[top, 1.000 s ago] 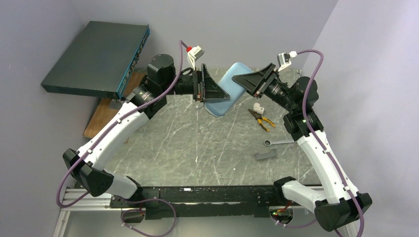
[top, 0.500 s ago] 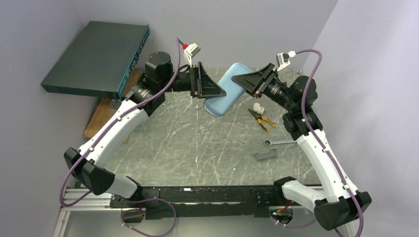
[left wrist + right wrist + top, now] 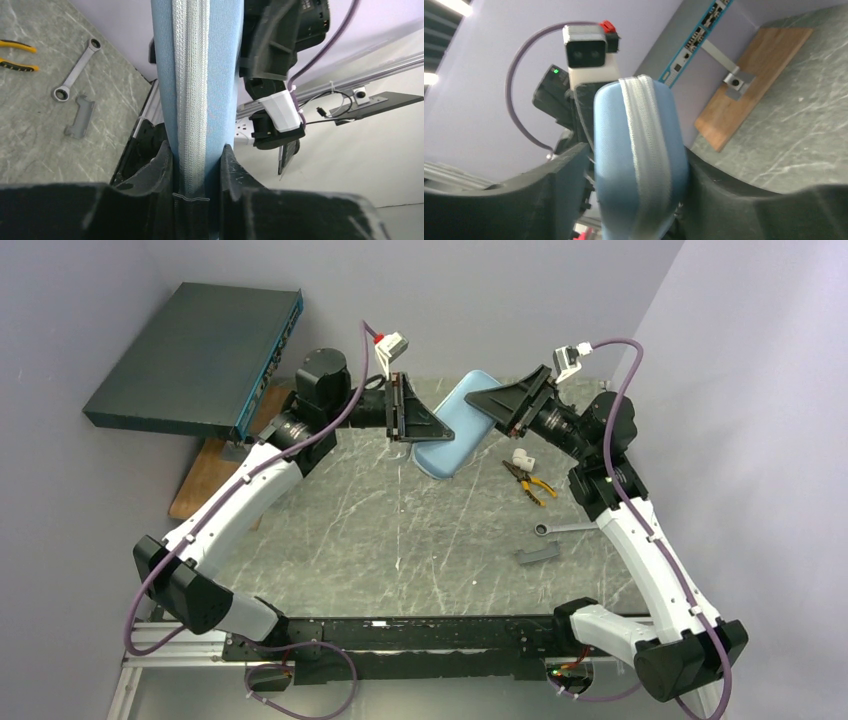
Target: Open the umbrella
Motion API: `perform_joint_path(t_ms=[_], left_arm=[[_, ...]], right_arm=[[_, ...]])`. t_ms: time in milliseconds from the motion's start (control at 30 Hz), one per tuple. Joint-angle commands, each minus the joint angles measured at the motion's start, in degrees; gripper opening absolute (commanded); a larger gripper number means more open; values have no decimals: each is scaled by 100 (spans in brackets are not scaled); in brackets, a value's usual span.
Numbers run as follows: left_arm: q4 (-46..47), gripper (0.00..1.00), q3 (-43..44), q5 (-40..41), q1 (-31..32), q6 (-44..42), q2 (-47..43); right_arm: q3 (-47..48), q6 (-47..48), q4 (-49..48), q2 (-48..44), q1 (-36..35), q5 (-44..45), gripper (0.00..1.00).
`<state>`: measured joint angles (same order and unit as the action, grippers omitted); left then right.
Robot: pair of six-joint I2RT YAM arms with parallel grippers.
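The umbrella [image 3: 447, 448] presents as a flat, oblong slate-blue pouch with rounded corners, held tilted in the air above the far middle of the table [image 3: 400, 540], clear of the surface. Its cover is a fine woven fabric, and a pale ribbed zip band runs along the narrow edge, as both wrist views show. The left tool [image 3: 196, 155] is clenched on the lower end of the pouch, with a dark, scuffed finger pressed against each broad face. The right tool [image 3: 639, 165] is letting go of the upper end, its black fingers opening beside the two fabric faces at either side of the zip band. The table top is grey stone-patterned with pale veins. On its right part lie pliers [image 3: 530, 480] with yellow handles, with a small white block [image 3: 522, 457] just beside them. A bright metal wrench [image 3: 560, 528] with a ring end lies nearer the arm bases, with a flat grey bracket [image 3: 537, 554] near it. At the far left a large, flat, dark teal box [image 3: 195, 355] leans in the corner above a bare wooden board [image 3: 205, 475].
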<state>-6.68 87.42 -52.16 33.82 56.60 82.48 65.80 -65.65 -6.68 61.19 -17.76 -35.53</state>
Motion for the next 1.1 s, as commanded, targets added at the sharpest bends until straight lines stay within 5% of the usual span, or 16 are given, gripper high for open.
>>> perform_joint_path(t_ms=[0, 67, 500, 667, 867, 1067], left_arm=[[14, 8, -66, -18, 41, -175, -222], [-154, 3, -67, 143, 2, -221, -276], [-2162, 0, 757, 1902, -486, -487, -559], [-2835, 0, 1268, 2562, -585, -58, -471], [-2410, 0, 715, 2541, -933, 1220, -861], [-3883, 0, 1656, 2900, -1019, 846, -540]], right_arm=[[103, -24, -207, -6, -9, -107, 85], [236, 318, 290, 14, -8, -170, 100], [269, 3158, 3471, -663, -23, 617, 100], [-259, 3912, 2967, -1306, -81, 927, 100], [-676, 4784, 1948, -1686, -384, 815, 100], [-480, 5697, 1648, -1377, -1178, 1066, 100]])
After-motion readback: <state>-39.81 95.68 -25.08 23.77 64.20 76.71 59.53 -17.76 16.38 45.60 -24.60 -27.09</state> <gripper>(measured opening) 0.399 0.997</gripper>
